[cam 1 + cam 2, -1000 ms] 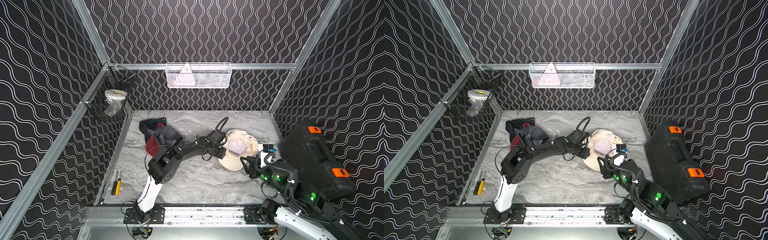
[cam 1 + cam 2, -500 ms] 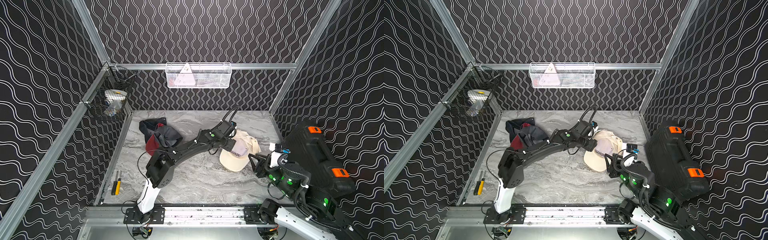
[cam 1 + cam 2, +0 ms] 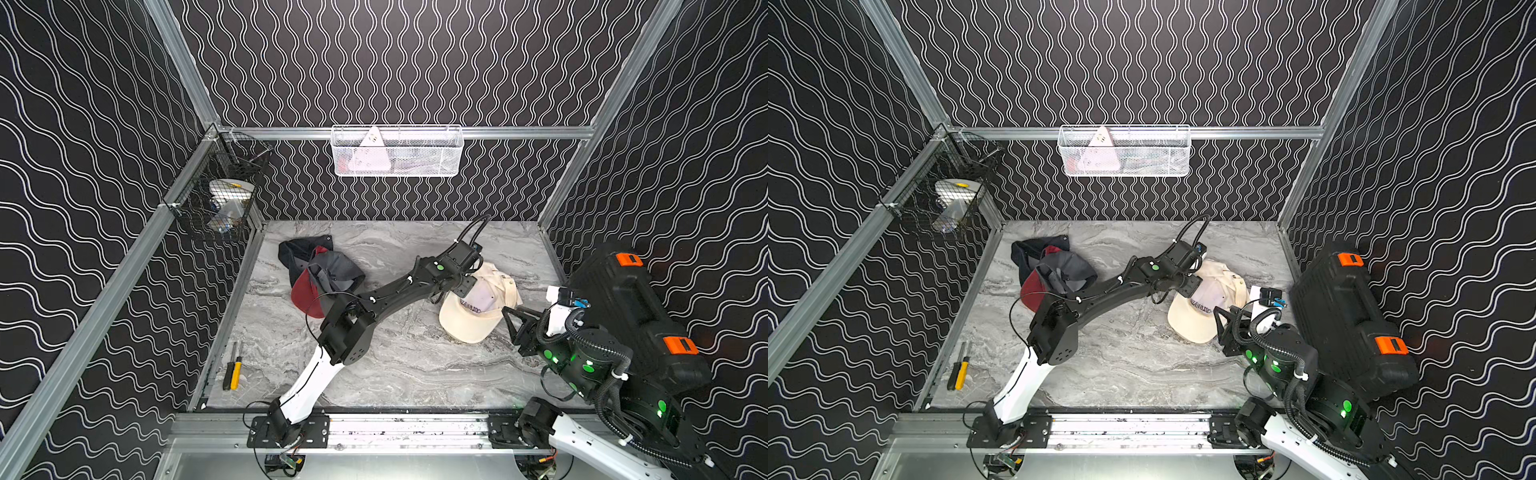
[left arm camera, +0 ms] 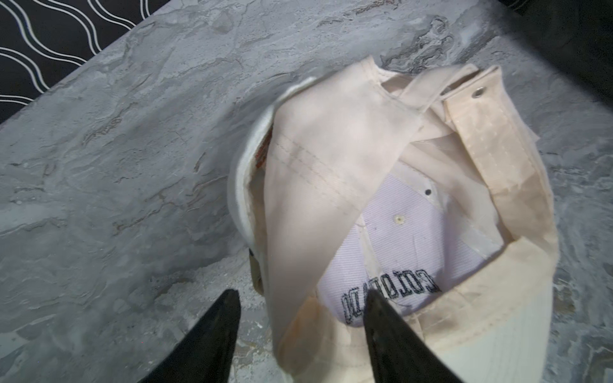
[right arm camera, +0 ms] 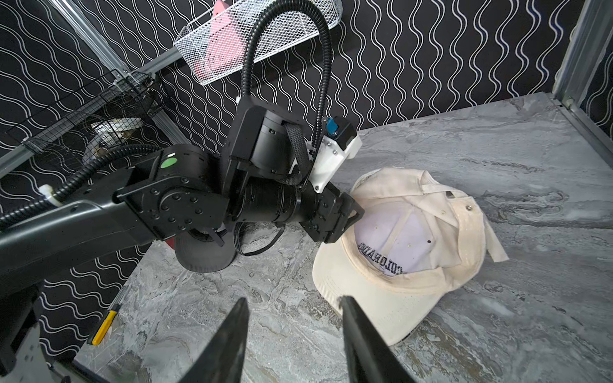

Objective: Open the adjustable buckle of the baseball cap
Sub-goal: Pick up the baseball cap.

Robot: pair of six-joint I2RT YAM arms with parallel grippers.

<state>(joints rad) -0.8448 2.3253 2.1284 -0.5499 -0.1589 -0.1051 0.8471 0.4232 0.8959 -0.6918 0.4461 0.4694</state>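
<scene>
The grey table [image 3: 395,374] is the biggest thing, and the job sits toward its right side. My left arm [image 3: 386,299] stretches far across the table to get there. The cream cap [image 3: 469,328] lies upside down, its open inside facing up. I think that is so the band at the back is easy to reach. The brim [image 5: 374,308] points at the table's front edge and the back points away.

The right pincer [image 5: 292,299] hangs close by the brim, spread apart, with nothing in it. I guess it is there to pin the cap down.

The left pincer [image 4: 300,293] is over the cap's side. It is about half open. Its fingers [image 4: 212,335] sit one on each side of the cloth wall, one over bare table and one over the inside with the letters [image 4: 391,295]. I see a gap of table beside the cloth, so it is not pinching. It holds nothing.

The strap [image 4: 481,139] lies at the back of the cap, and the little buckle [image 5: 449,195] sits on it. I cannot tell if it is undone.
</scene>
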